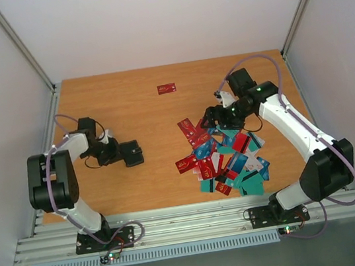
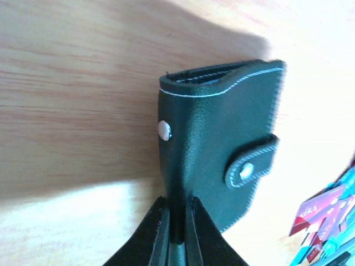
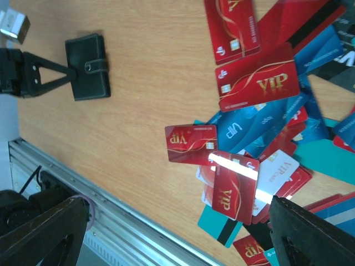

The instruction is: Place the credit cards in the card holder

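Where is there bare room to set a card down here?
Bare table lies between the card holder and the card pile, and along the far edge around the lone red card. Crowded: near right, under the right gripper.

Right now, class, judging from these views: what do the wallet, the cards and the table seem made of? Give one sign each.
Wallet: black leather or imitation, matte; grained surface, white stitching. Cards: glossy plastic, probably; one glares. Table: wood or wood-look laminate; streaky grain.
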Tool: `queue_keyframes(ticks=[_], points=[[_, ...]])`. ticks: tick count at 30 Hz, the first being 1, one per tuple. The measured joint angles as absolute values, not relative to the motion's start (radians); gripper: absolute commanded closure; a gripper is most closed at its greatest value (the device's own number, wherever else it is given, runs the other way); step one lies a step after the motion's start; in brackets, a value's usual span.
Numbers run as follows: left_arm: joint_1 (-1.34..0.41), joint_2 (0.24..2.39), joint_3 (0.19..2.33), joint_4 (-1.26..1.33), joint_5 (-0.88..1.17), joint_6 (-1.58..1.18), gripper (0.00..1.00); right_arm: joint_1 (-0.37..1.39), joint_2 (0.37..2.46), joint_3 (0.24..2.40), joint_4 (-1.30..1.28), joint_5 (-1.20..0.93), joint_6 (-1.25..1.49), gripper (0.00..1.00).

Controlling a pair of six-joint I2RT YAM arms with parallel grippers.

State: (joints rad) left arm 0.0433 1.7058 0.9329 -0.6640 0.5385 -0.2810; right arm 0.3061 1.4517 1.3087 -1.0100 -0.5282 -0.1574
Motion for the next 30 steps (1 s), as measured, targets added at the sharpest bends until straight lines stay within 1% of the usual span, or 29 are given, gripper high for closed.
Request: queue_keyframes(ticks=[3,11,15,20,25,30], points=[[0.04,1.639,0.931,-0.666,0.54,-0.284,1.0,0.342,1.444,1.309,-1.01,-0.528,-0.157,0.1],[0.011,1.388,0.933,-0.717,0.593,-0.299,1.0,0.455,1.443,1.306,-0.969,-0.551,-0.126,0.1],[-0.014,1.285,0.936,-0.759,0.649,-0.308,1.0,0.471,1.443,1.306,-0.918,-0.622,-0.077,0.09],[-0.062,1.156,0.938,-0.765,0.765,-0.358,1.0,0.471,1.463,1.328,-0.842,-0.736,0.003,0.08],[-0.096,1.063,0.946,-0.727,0.888,-0.448,1.0,0.482,1.479,1.361,-0.738,-0.871,0.086,0.07],[-0.121,1.003,0.95,-0.642,0.991,-0.564,1.0,0.53,1.485,1.402,-0.682,-0.94,0.126,0.07]])
